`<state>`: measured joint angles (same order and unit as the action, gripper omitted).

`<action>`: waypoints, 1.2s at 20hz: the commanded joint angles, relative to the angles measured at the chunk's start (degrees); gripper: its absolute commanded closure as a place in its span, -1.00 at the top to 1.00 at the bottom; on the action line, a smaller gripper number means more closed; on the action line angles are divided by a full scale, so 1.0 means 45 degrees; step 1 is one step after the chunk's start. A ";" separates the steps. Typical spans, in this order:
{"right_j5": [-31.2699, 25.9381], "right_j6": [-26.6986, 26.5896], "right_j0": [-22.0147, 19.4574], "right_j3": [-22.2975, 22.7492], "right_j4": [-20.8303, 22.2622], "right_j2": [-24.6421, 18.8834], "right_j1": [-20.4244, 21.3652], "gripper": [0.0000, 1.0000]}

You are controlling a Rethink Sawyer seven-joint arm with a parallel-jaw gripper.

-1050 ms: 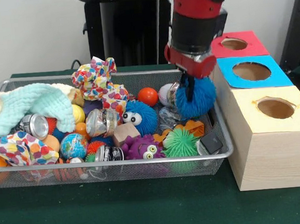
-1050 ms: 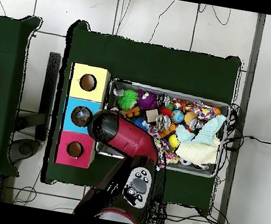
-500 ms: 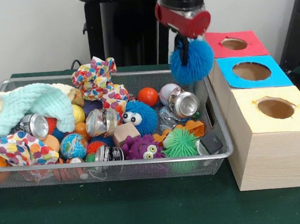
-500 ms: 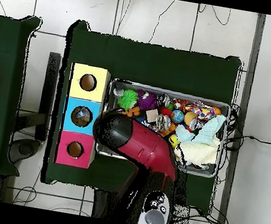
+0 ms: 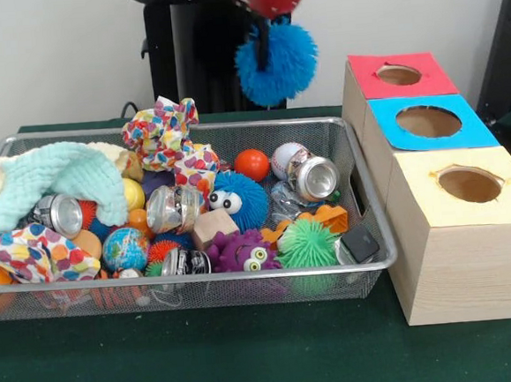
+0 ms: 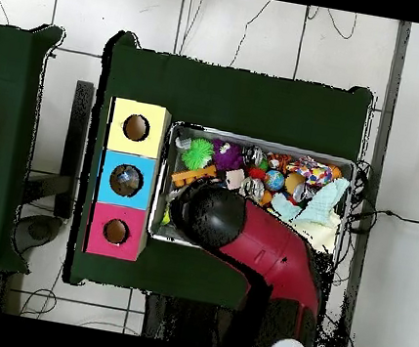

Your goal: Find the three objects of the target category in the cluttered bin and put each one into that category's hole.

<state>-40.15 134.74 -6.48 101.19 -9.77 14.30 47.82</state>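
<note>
High over the bin's far rim, the gripper [image 5: 264, 18] pinches a blue fuzzy ball [image 5: 276, 63] by its top, so the ball dangles clear of the clutter. Lifted that high, it can likely travel sideways without snagging the mesh wall. Overhead, the arm [image 6: 242, 241] covers the bin's base-side corner and hides the ball.

Well to the right stand three boxes in a row, touching: red box [image 5: 397, 74] farthest, blue box [image 5: 427, 123] in the middle, yellow box [image 5: 468, 187] nearest, each with a round hole on top. Blue hole probably the target, judging by the ball's colour; not certain.

Below, the wire bin [image 5: 202, 292] is packed. A second blue fuzzy toy with eyes [image 5: 238, 199] sits mid-bin, a purple one [image 5: 242, 249] near the front, a green spiky ball [image 5: 308, 244] beside it. Cans, balls, a mint cloth [image 5: 55, 180] at the left.

Bin and boxes rest on dark green felt [image 5: 251, 359]. Behind: pale wall, black pedestal [image 5: 200, 54]. Overhead shows pale tiled floor [image 6: 238, 28] with cables.
</note>
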 commanded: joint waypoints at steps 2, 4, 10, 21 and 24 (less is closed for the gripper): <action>-0.1500 -0.3259 -0.1997 0.0313 0.1575 -0.0891 0.0999 -1.00; -0.1514 -0.3781 -0.2727 0.0261 0.1878 -0.1237 0.1064 -1.00; -0.1633 -0.4390 -0.4173 0.0197 0.2533 -0.2162 0.1216 -1.00; -0.0557 -0.4000 -0.5470 0.0565 0.3478 -0.3626 0.0904 -1.00; -0.0609 -0.3624 -0.5534 0.0602 0.3647 -0.3777 0.0912 1.00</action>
<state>-40.53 132.44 -30.31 101.22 2.79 5.85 52.51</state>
